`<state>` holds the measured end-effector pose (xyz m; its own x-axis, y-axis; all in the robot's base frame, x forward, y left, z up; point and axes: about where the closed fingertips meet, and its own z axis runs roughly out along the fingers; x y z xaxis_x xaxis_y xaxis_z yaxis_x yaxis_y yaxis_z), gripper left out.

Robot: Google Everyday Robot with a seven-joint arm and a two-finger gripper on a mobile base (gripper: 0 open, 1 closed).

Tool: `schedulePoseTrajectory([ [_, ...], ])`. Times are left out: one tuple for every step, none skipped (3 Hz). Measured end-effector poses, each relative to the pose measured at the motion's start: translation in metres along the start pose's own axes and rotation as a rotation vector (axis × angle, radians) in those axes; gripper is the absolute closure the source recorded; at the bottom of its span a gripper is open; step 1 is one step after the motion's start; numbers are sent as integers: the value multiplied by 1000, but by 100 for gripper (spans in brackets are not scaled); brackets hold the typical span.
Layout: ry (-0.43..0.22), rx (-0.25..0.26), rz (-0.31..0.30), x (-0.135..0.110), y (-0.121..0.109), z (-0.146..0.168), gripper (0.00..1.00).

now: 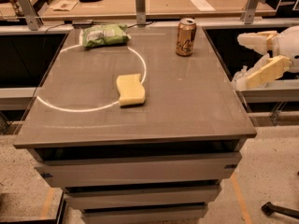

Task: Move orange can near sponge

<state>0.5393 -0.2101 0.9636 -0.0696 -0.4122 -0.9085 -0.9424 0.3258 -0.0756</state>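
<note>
The orange can stands upright at the back right of the grey table. The pale yellow sponge lies flat near the table's middle, on the rim of a white circle drawn on the top. My gripper is at the right edge of the view, off the table's right side, to the right of and a little in front of the can. Its two cream fingers are spread apart and hold nothing.
A green crinkly snack bag lies at the back left of the table. Behind the table runs a wooden counter with metal posts and papers. Drawers sit under the table top. A chair base shows at the lower right on the floor.
</note>
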Motion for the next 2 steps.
schedulePoseTrajectory([
  [0, 0, 0, 0, 0, 0, 0],
  [-42, 8, -2, 1, -17, 11, 0],
])
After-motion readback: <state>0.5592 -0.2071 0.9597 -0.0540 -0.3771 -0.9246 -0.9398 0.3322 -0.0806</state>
